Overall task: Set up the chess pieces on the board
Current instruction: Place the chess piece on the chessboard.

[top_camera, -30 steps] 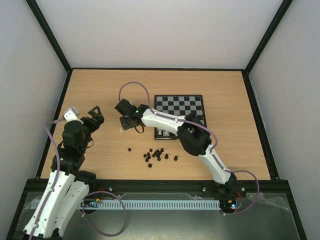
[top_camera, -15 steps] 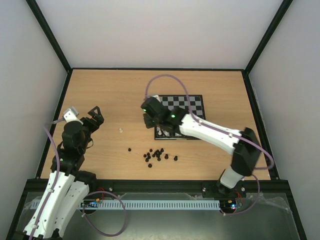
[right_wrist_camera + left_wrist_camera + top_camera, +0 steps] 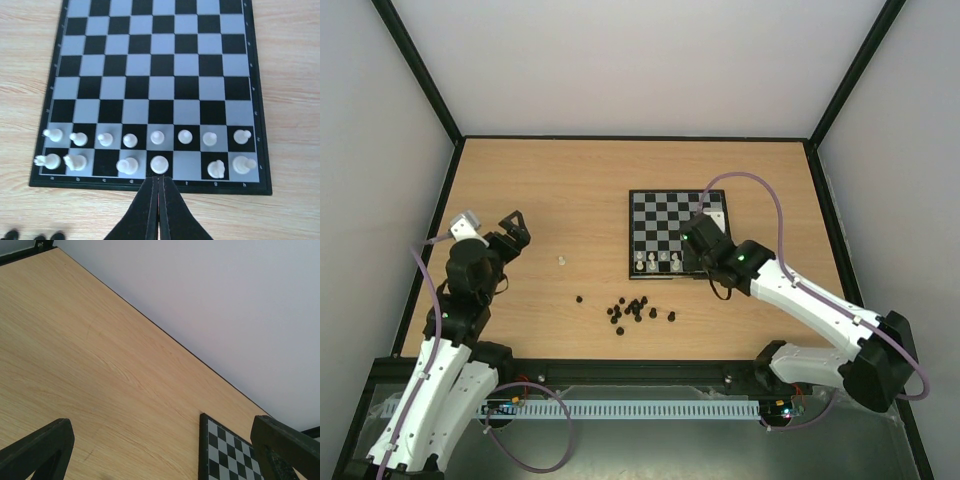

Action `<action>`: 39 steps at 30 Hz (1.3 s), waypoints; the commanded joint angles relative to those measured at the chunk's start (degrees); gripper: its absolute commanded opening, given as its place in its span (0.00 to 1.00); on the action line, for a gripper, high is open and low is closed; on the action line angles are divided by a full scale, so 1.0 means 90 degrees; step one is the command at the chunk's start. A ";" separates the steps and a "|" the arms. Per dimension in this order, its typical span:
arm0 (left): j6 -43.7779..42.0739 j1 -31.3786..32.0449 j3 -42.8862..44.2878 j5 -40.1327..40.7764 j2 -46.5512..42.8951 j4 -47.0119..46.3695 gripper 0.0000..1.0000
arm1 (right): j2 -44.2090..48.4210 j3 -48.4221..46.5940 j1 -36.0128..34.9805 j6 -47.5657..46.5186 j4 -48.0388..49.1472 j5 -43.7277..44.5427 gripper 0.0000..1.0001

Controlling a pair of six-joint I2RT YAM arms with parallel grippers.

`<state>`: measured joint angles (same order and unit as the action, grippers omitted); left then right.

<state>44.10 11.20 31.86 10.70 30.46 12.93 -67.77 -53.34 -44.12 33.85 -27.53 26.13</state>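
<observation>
The board point(image 3: 665, 215) lies right of the table's middle. Cream chess pieces point(image 3: 131, 140) fill its second row, and several more point(image 3: 159, 164) stand in the nearest row, where two squares are bare. One more cream piece point(image 3: 561, 259) stands alone on the wood left of the board. My right gripper point(image 3: 158, 178) is shut on a small chess piece, its tips above the board's near edge; from above, the right gripper point(image 3: 698, 235) hangs over the board's right part. My left gripper point(image 3: 513, 228) is open and empty at the far left, its fingers point(image 3: 42, 450) wide apart, the board's corner point(image 3: 225, 450) beyond.
A cluster of small black pieces point(image 3: 632, 310) lies on the wood in front of the board, some showing at the right wrist view's bottom-left corner point(image 3: 35, 235). A black frame point(image 3: 630, 138) and pale walls bound the table.
The right arm has swung right, from beside the lone cream piece left of the board to over the board's near right part. Its jaws stayed shut. The left arm barely moved.
</observation>
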 commanded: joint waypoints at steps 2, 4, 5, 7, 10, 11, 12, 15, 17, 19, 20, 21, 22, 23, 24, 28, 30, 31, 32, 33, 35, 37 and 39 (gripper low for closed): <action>-0.0046 -0.0043 -0.0031 -0.0085 0.0053 -0.0184 0.99 | 0.0067 0.0473 0.0246 0.0403 -0.0208 0.0185 0.01; -0.0046 -0.0043 -0.0039 -0.0085 0.0050 -0.0199 1.00 | 0.0029 0.0654 0.0381 0.0406 -0.0046 0.0073 0.01; -0.0046 -0.0043 -0.0034 -0.0085 0.0061 -0.0192 0.99 | 0.0002 0.0734 0.0453 0.0396 0.0045 -0.0003 0.01; -0.0056 -0.0044 -0.0043 -0.0085 0.0063 -0.0196 0.99 | -0.0041 0.0840 0.0514 0.0386 0.0174 -0.0088 0.02; -0.0056 -0.0043 -0.0045 -0.0085 0.0055 -0.0206 0.99 | -0.0133 0.0988 0.0601 0.0362 0.0405 -0.0142 0.01; -0.0056 -0.0043 -0.0051 -0.0085 0.0062 -0.0206 0.99 | -0.0174 0.1030 0.0625 0.0347 0.0492 -0.0169 0.01; -0.0056 -0.0043 -0.0044 -0.0094 0.0063 -0.0206 0.99 | -0.0218 0.1072 0.0633 0.0334 0.0591 -0.0198 0.01; -0.0058 -0.0043 -0.0048 -0.0091 0.0063 -0.0206 1.00 | -0.0367 0.1148 0.0644 0.0325 0.0812 -0.0235 0.01; -0.0065 -0.0043 -0.0051 -0.0088 0.0058 -0.0207 0.99 | -0.0478 0.1161 0.0644 0.0313 0.0931 -0.0249 0.01; -0.0065 -0.0045 -0.0045 -0.0089 0.0061 -0.0206 0.99 | -0.0648 0.1165 0.0644 0.0306 0.1040 -0.0226 0.02; -0.0066 -0.0044 -0.0045 -0.0086 0.0059 -0.0206 0.99 | -0.0719 0.1162 0.0649 0.0302 0.1058 -0.0190 0.01; -0.0066 -0.0043 -0.0050 -0.0085 0.0055 -0.0206 0.99 | -0.0789 0.1161 0.0653 0.0302 0.1100 -0.0154 0.01; -0.0066 -0.0043 -0.0048 -0.0085 0.0046 -0.0206 1.00 | -0.0843 0.1161 0.0660 0.0304 0.1142 -0.0150 0.01; -0.0063 -0.0043 -0.0044 -0.0085 0.0052 -0.0206 0.99 | -0.0890 0.1161 0.0677 0.0305 0.1166 -0.0159 0.01; -0.0065 -0.0046 -0.0050 -0.0085 0.0053 -0.0210 0.99 | -0.0926 0.1164 0.0687 0.0302 0.1186 -0.0159 0.01; -0.0065 -0.0043 -0.0053 -0.0093 0.0061 -0.0213 0.99 | -0.0992 0.1212 0.0763 0.0303 0.1295 -0.0200 0.01; -0.0065 -0.0043 -0.0054 -0.0095 0.0063 -0.0216 1.00 | -0.1005 0.1231 0.0802 0.0309 0.1332 -0.0208 0.01; -0.0066 -0.0043 -0.0053 -0.0104 0.0063 -0.0216 1.00 | -0.1014 0.1246 0.0819 0.0304 0.1346 -0.0208 0.01; -0.0063 -0.0043 -0.0053 -0.0105 0.0058 -0.0216 1.00 | -0.1024 0.1256 0.0833 0.0311 0.1370 -0.0217 0.01; -0.0065 -0.0043 -0.0053 -0.0105 0.0056 -0.0216 0.99 | -0.1035 0.1266 0.0844 0.0303 0.1399 -0.0218 0.01; -0.0065 -0.0043 -0.0059 -0.0105 0.0057 -0.0225 1.00 | -0.1070 0.1269 0.0882 0.0305 0.1441 -0.0245 0.01; -0.0062 -0.0043 -0.0056 -0.0105 0.0053 -0.0220 1.00 | -0.1118 0.1264 0.0898 0.0226 0.1488 -0.0247 0.01; -0.0065 -0.0043 -0.0057 -0.0105 0.0052 -0.0223 1.00 | -0.1141 0.1269 0.0914 0.0147 0.1534 -0.0247 0.01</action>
<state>44.03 11.20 31.83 10.44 30.96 12.34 -77.19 -42.70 -36.38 36.03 -14.48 23.42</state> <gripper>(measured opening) 0.995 0.017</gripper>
